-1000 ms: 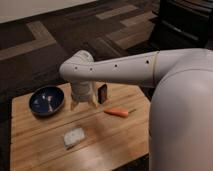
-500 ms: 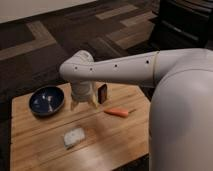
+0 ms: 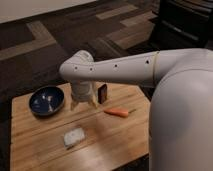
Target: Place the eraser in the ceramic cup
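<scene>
Pale pad (image 3: 74, 136): lying nearest on the wooden surface (image 3: 35, 150), left of centre
Orange carrot-like thing (image 3: 119, 112): lying farther back, towards picture-right, its long axis running left to right
Gripper (image 3: 83, 105): hanging straight down over the surface, its fingers (image 3: 74, 104) standing apart
Eraser (image 3: 102, 93): standing on end just beside the gripper, towards picture-right, long axis pointing up, reddish edge facing right; any writing too small to read
Blue bowl (image 3: 46, 100): sitting at picture-left, near the gripper
</scene>
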